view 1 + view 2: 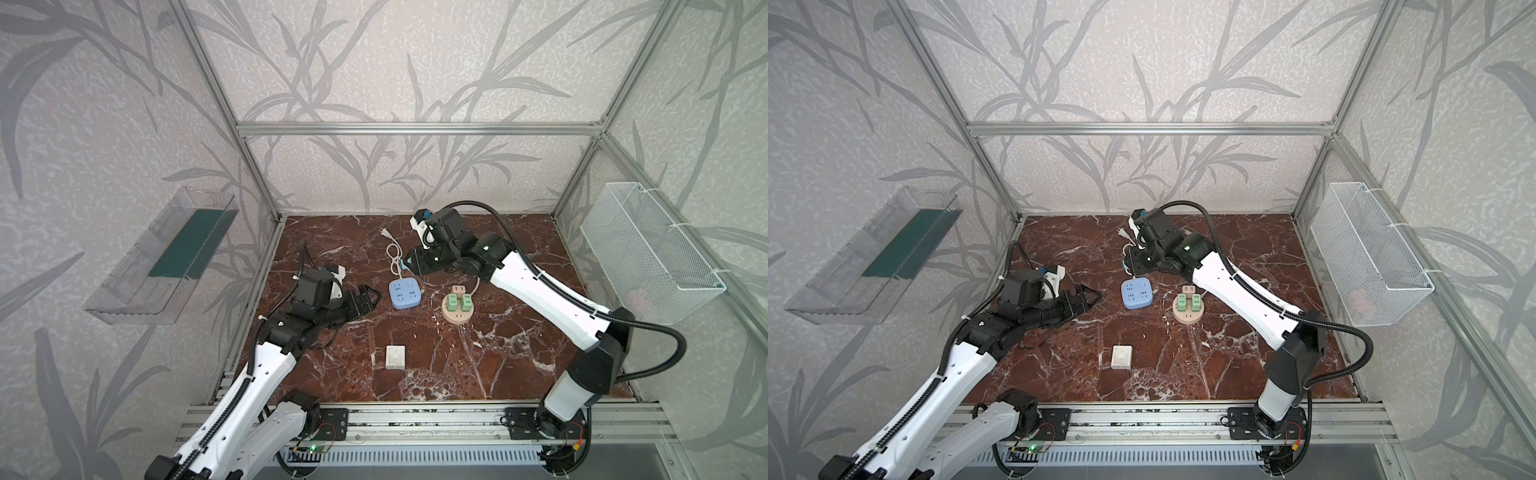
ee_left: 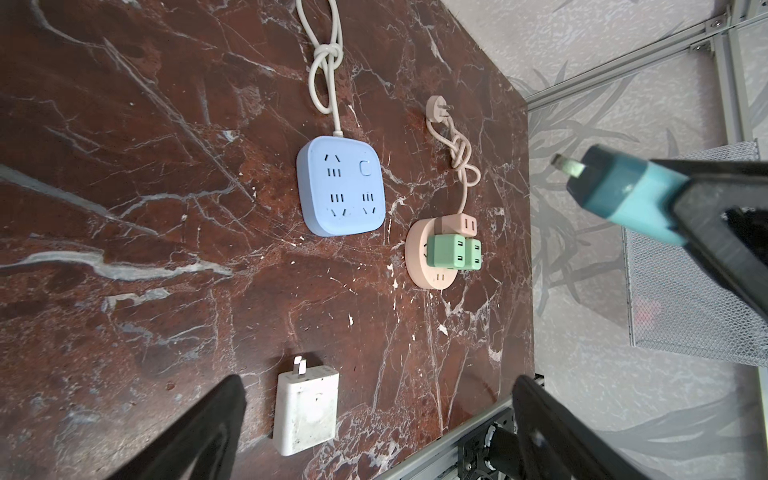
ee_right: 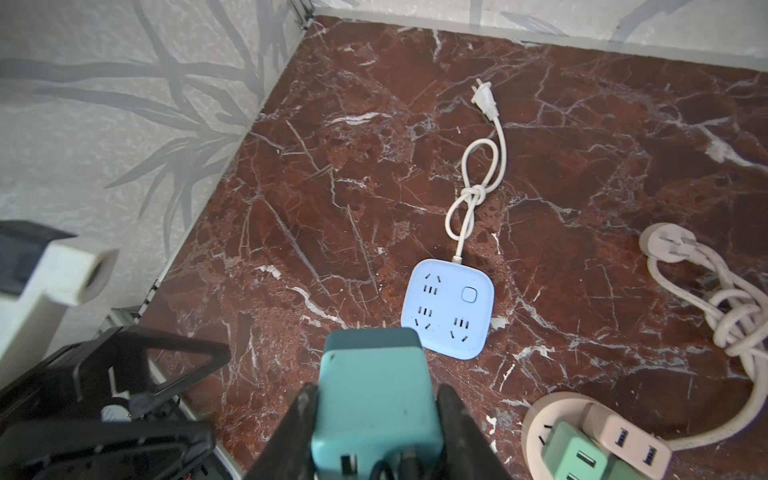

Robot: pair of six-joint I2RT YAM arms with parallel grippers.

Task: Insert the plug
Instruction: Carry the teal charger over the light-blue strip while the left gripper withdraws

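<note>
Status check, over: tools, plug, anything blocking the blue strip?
Left tool open, empty, beside blue power strip. Right tool shut on teal plug adapter, held off the strip, not inserted. Strip's sockets free, nothing blocking.

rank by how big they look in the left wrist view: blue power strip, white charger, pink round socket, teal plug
1. blue power strip
2. white charger and pink round socket: about alike
Unranked: teal plug. It looks biggest, but it is nearest the lens.
</note>
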